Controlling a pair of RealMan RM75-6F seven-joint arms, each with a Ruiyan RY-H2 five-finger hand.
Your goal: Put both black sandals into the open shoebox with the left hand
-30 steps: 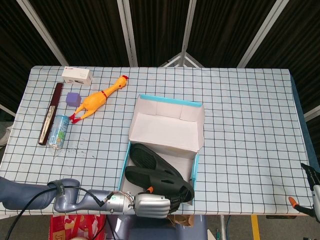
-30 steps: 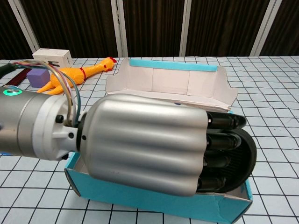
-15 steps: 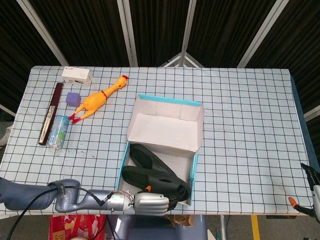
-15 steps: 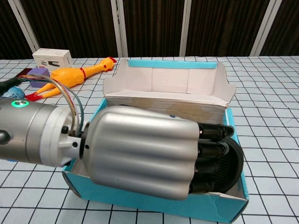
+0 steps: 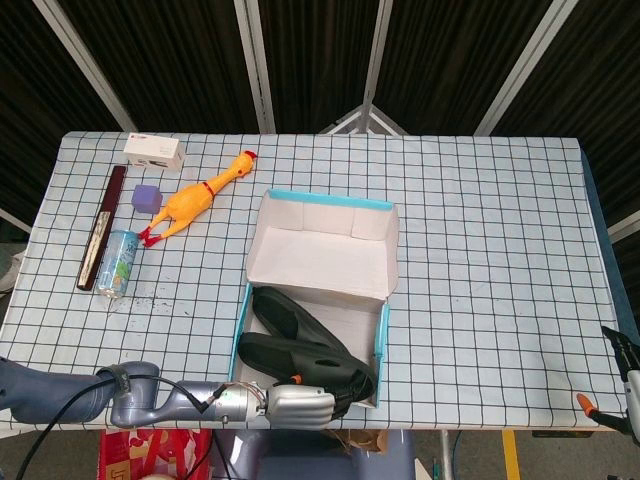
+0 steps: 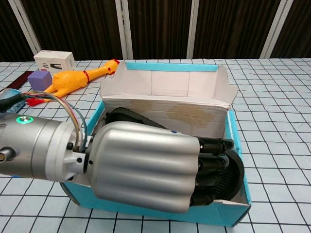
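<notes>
The open shoebox (image 5: pixel 241 322), teal outside and white inside, stands at the table's near edge with its lid (image 5: pixel 320 203) standing up at the back. Both black sandals lie inside: one further back (image 5: pixel 285 315), one at the front (image 5: pixel 312 358). My left hand (image 5: pixel 296 404) reaches in over the box's front wall, and its dark fingers (image 6: pixel 214 160) curl around the front sandal (image 6: pixel 234 167). In the chest view the silver back of the left hand (image 6: pixel 146 172) hides most of the box's inside; the rear sandal (image 6: pixel 125 117) peeks out behind it. My right hand shows at the right edge of the head view.
At the far left lie a yellow rubber chicken (image 5: pixel 200 195), a purple cube (image 5: pixel 147 197), a small white box (image 5: pixel 154 152), a drinks can (image 5: pixel 117 262) and a dark flat bar (image 5: pixel 104 226). My right hand, black with orange tips (image 5: pixel 615 385), hovers at the right edge.
The shoebox with both sandals has slid to the left across the table, and my left hand has shifted left with it, fingers still curled in the box.
</notes>
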